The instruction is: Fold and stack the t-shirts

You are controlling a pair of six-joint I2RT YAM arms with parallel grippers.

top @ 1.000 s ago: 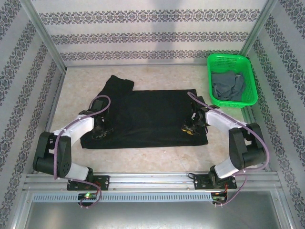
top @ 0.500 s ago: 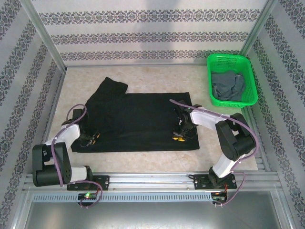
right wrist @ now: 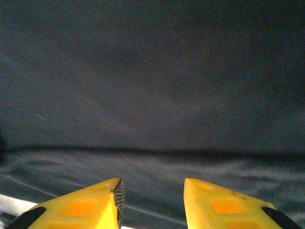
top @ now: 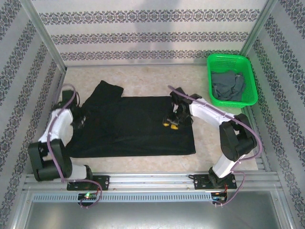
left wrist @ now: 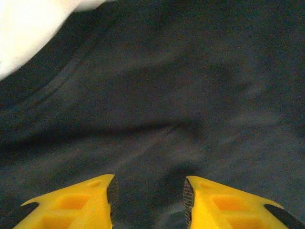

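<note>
Black t-shirt (top: pixel 128 129): it lies flat on the near and middle part of the tabletop (top: pixel 143 78) as a wide dark rectangle. One sleeve sticks out at its far left corner.
Left gripper (top: pixel 78 119): it is at the left edge of the black t-shirt, just near of the sleeve. In the left wrist view (left wrist: pixel 148 195) its yellow fingers (left wrist: pixel 86 205) stand apart and pinch nothing; the black cloth is close under them.
Right gripper (top: pixel 170 124): it is over the far right part of the black t-shirt. In the right wrist view (right wrist: pixel 151 200) it is spread and nothing is between the fingers; a fold line crosses the cloth below.
Green basket (top: pixel 228 57): it stands in the far right corner, apart from the black t-shirt.
Dark grey t-shirt (top: pixel 228 85): it lies crumpled inside the green basket.
</note>
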